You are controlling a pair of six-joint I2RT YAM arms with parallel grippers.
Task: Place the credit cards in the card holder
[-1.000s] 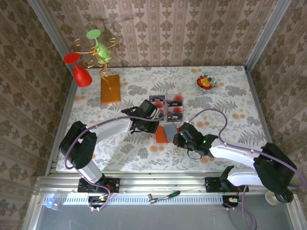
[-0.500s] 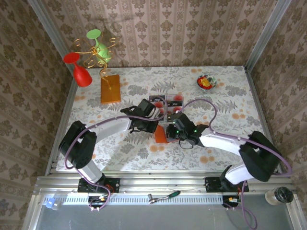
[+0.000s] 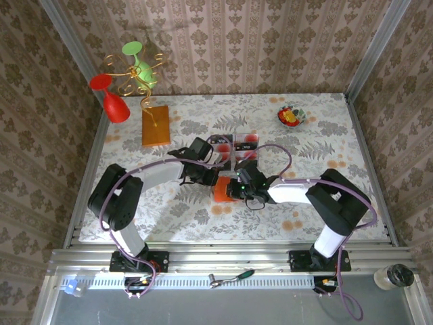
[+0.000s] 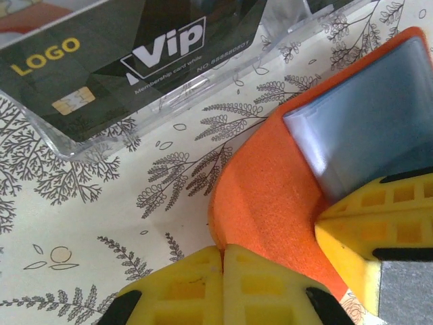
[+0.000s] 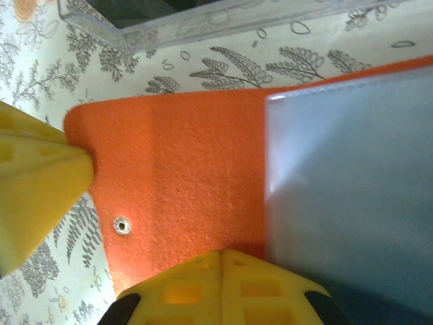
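Card holder (image 3: 224, 189) laid open on bench (image 3: 325, 135), just before credit cards (image 3: 237, 147). Left gripper (image 4: 291, 261) fingers closed, yellow pads pressed against holder's orange edge. Right gripper (image 5: 128, 223) fingers closed on holder's orange flap.

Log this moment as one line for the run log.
stage: both end effectors at card holder | left end effector: fingers on orange edge | right end effector: fingers closed on orange flap | credit cards: in clear tray, none inserted

Card holder (image 3: 223, 189) lies before the credit cards (image 3: 238, 145)
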